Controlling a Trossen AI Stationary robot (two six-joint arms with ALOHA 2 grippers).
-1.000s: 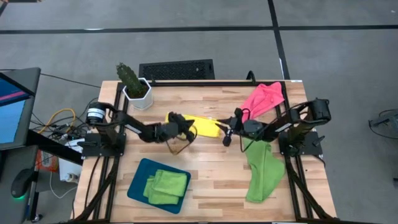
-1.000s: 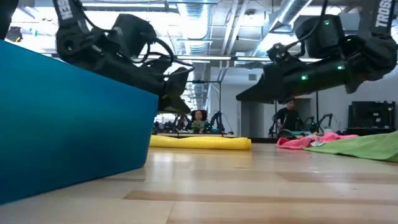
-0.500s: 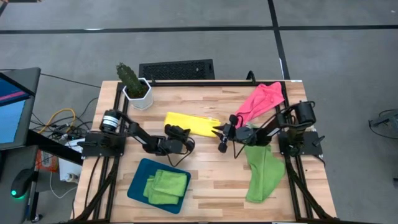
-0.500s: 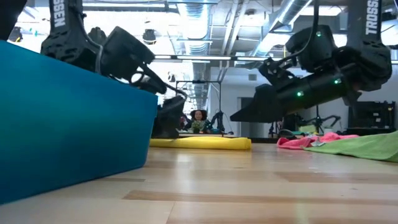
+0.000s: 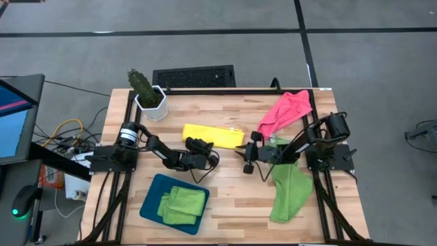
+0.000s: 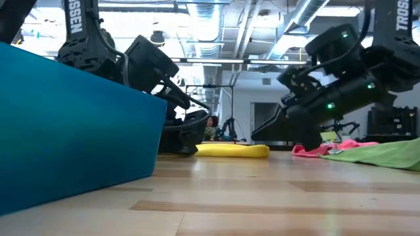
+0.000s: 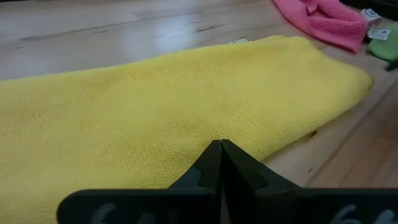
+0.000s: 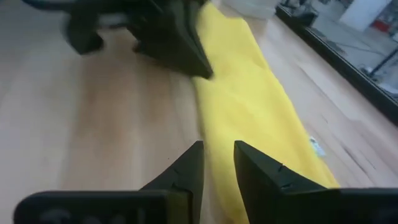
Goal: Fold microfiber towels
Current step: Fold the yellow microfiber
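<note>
Two done: green towels point(image 5: 182, 204) folded in tray point(image 5: 151, 201).
Yellow towel point(image 5: 213, 135): folded strip.
Left: pink towel point(image 5: 287, 111), loose green towel point(image 5: 289, 193).
Left tool point(image 5: 202, 145): closed, empty.
Right tool point(image 5: 247, 156): narrowly parted, empty.

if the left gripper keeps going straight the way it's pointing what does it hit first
Most likely the yellow towel: the shut left gripper points at its near edge, low over the table, though how near it is remains unclear.
</note>
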